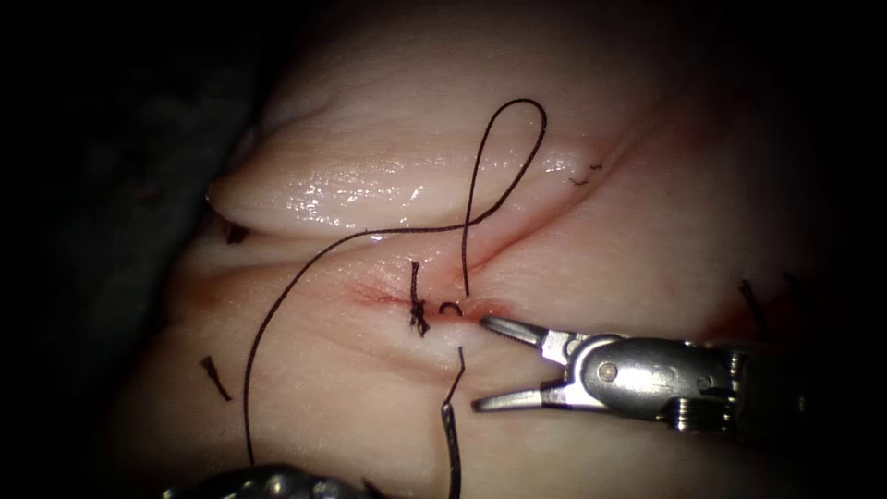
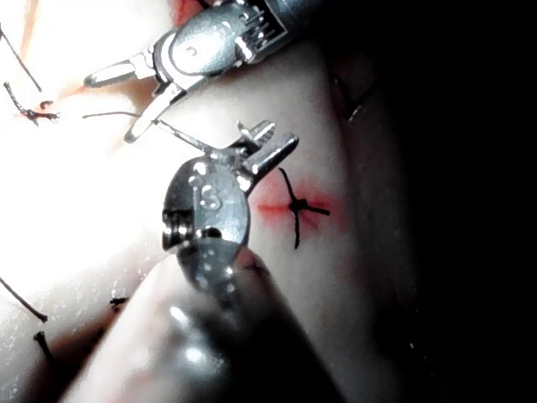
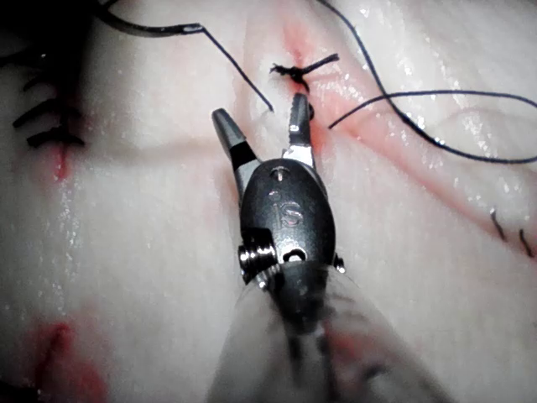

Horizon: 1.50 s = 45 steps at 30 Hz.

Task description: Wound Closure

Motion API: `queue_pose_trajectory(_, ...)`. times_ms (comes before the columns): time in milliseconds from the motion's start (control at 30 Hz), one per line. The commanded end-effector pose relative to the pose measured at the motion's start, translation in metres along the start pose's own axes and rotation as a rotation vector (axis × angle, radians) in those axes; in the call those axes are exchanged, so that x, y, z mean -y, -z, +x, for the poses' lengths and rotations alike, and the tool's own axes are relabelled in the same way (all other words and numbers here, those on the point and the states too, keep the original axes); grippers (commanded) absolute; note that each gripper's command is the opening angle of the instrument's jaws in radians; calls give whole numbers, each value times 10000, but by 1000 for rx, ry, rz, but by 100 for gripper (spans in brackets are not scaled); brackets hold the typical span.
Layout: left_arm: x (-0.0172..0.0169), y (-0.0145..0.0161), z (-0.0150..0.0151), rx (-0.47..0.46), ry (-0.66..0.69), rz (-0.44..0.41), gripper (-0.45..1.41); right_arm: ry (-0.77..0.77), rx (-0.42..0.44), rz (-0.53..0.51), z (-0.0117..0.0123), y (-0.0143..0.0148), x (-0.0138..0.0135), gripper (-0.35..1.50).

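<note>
The right tool (image 1: 482,362) reaches in from the right with its jaws spread wide and nothing between them. Its far jaw tip rests at the edge of the cut (image 1: 388,298), just right of a tied knot (image 1: 418,310). Its near jaw tip lies over bare tissue (image 1: 370,139) on the near side.

The needle (image 1: 452,448) is out of the tissue, on the near side of the cut. It is just left of the right tool's near jaw tip and not touching it. Its long axis runs near to far: the thick curved body drops off the near edge of the endoscope view, and its thread end points up toward the cut.

In the left wrist view the left tool (image 2: 281,143) seems clenched on the needle's near part, though the exact spot along the curve is hard to tell.

The thread (image 1: 513,103) rises from the cut, makes a tall loop over the far lip, then sweeps left and back toward the near edge.

The right tool's open jaws are the nearer to the needle's free end, which lies slightly left of and between them.
</note>
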Motion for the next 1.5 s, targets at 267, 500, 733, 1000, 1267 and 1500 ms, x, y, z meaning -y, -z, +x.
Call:
queue_pose_trajectory(267,-21,-10,4,3,-52,-38,-45,12,15,-9,-7,-30,3,89)
queue_pose_trajectory(500,-36,-16,20,0,-111,-60,-45,49,62,12,-34,-39,7,66)
queue_pose_trajectory(733,-50,-22,46,-4,-155,-62,-45,65,122,37,-59,-36,10,27)
queue_pose_trajectory(1000,-71,-21,72,-5,-206,-60,-45,45,176,61,-86,-37,15,-15)
queue_pose_trajectory(1267,-79,-13,77,2,-241,-33,-45,30,245,57,-103,-36,13,-23)
queue_pose_trajectory(1500,-82,-8,79,14,-256,-9,-45,38,282,39,-117,-31,9,-10)
